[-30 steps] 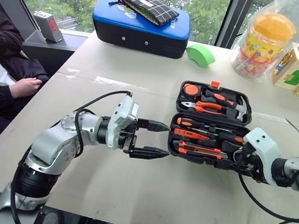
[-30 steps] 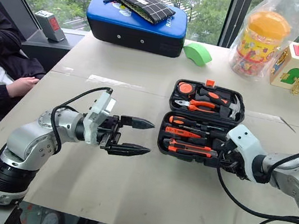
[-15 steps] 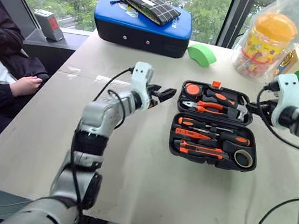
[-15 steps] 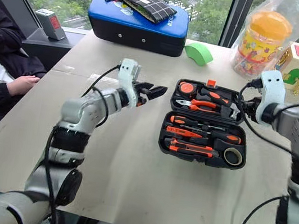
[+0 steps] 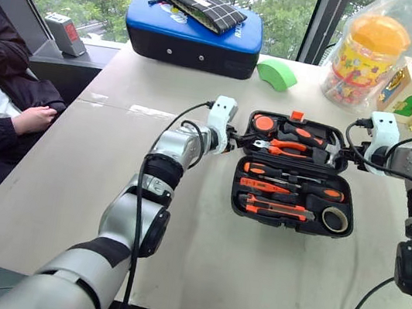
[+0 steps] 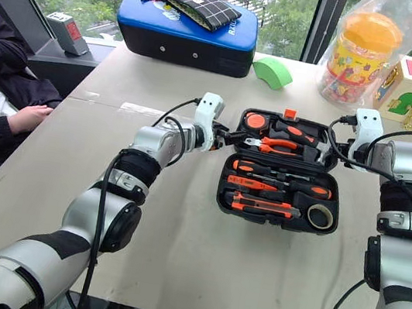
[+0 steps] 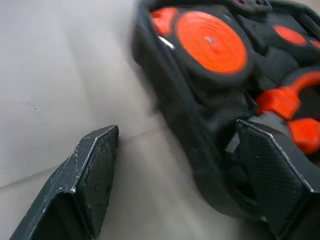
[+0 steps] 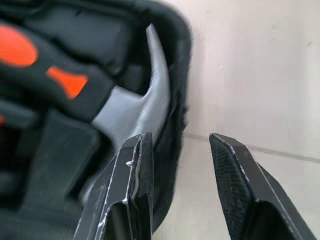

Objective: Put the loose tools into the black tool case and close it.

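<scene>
The black tool case (image 5: pixel 295 173) lies open at centre right of the head view, its tools already seated in their recesses, the tape roll (image 5: pixel 335 218) at the lower right corner. The left gripper (image 7: pixel 175 185) is set at the lid's left edge, jaws apart with the rim between them. The right gripper (image 8: pixel 177 187) is placed at the lid's right edge by the hammer head (image 8: pixel 142 102), jaws apart astride the rim. Both appear positioned to fold the lid shut.

Bare table (image 5: pixel 251 264) before black tool case (image 5: pixel 290 215); clutter behind.
</scene>
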### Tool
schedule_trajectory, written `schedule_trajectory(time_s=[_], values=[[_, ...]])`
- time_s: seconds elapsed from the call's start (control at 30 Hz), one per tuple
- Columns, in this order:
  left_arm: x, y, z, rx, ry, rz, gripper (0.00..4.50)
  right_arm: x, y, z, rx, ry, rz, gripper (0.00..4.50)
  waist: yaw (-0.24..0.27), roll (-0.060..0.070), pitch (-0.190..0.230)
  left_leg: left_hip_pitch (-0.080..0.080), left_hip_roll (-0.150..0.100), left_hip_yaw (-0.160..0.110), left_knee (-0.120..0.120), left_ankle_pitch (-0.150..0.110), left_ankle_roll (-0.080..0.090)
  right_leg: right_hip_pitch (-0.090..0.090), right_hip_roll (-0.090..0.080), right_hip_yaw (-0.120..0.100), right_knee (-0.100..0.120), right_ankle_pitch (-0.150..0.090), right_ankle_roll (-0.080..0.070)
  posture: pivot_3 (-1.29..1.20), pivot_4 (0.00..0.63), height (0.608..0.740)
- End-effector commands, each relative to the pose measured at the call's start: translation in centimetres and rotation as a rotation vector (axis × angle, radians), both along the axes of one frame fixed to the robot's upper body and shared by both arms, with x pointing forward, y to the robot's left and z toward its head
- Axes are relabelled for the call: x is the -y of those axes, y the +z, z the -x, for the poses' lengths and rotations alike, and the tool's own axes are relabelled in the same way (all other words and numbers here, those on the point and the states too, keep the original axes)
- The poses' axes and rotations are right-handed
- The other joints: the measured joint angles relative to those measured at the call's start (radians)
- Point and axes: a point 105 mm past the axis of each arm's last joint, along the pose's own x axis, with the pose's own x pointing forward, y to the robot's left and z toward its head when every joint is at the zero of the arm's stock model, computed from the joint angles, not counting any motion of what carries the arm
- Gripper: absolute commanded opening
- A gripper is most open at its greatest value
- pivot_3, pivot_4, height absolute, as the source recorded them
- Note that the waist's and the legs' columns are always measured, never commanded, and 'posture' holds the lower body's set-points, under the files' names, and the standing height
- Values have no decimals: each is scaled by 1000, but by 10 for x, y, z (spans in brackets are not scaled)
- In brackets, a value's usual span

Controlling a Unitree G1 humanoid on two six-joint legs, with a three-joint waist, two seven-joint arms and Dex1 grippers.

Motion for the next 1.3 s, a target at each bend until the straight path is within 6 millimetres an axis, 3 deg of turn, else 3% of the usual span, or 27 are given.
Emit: schedule_trajectory(time_s=[0.03,0.07,0.2,0.23,0.37,0.53,0.67,0.8,0.93,1.1,1.17,1.3], values=[[11,10,1,12,-39,4,2566,-3,-9,4,-34,4,-24,489,0,0,0,0,0,0,0,0,0,0,0,0,0,0,0,0,150,740],[12,12,1,13,-40,14,2006,-4,-9,4,-32,3,-31,20,0,0,0,0,0,0,0,0,0,0,0,1,0,0,0,0,150,740],[15,21,1,48,-63,40,173,-7,-2,1,9,13,-52,0,2,0,0,1,0,-1,1,0,0,0,0,1,2,0,0,0,150,740],[15,24,1,53,-68,52,54,-10,3,1,32,24,-76,0,2,0,0,1,0,-1,1,0,-1,0,0,1,2,0,0,0,150,740],[5,36,5,120,-82,54,54,-37,22,10,95,125,-207,0,-2,1,0,0,0,-1,0,0,-1,0,0,1,2,0,0,0,150,740],[-10,40,22,173,-100,21,54,-63,25,30,157,226,-205,0,-24,1,0,-1,3,0,-5,2,-3,-5,3,4,5,0,0,0,150,740],[-16,43,31,232,-106,8,54,-61,29,35,246,216,-160,0,-26,2,0,-2,3,1,-12,4,-8,-9,4,6,5,0,0,0,150,740],[-25,66,41,500,-118,-42,54,-53,52,49,481,247,-96,0,-17,2,0,-2,2,1,-12,4,-8,-9,3,7,3,0,0,0,150,740],[-33,79,45,665,-111,-71,54,-50,71,58,609,263,-50,0,-16,2,1,-3,2,2,-10,4,-7,-9,3,8,3,0,0,0,150,740],[-27,77,54,831,-186,-158,54,-46,78,60,699,306,110,0,-5,2,1,-3,1,3,-7,3,-5,-9,3,9,2,0,0,0,150,740],[-25,65,62,907,-262,-249,54,-46,76,62,723,319,136,0,2,2,1,-3,1,3,-6,3,-5,-9,4,9,2,0,0,0,150,740],[-30,53,73,933,-337,-270,54,-44,62,85,732,369,209,0,12,2,0,-4,1,2,-6,3,-5,-9,4,9,3,0,0,0,150,740]])
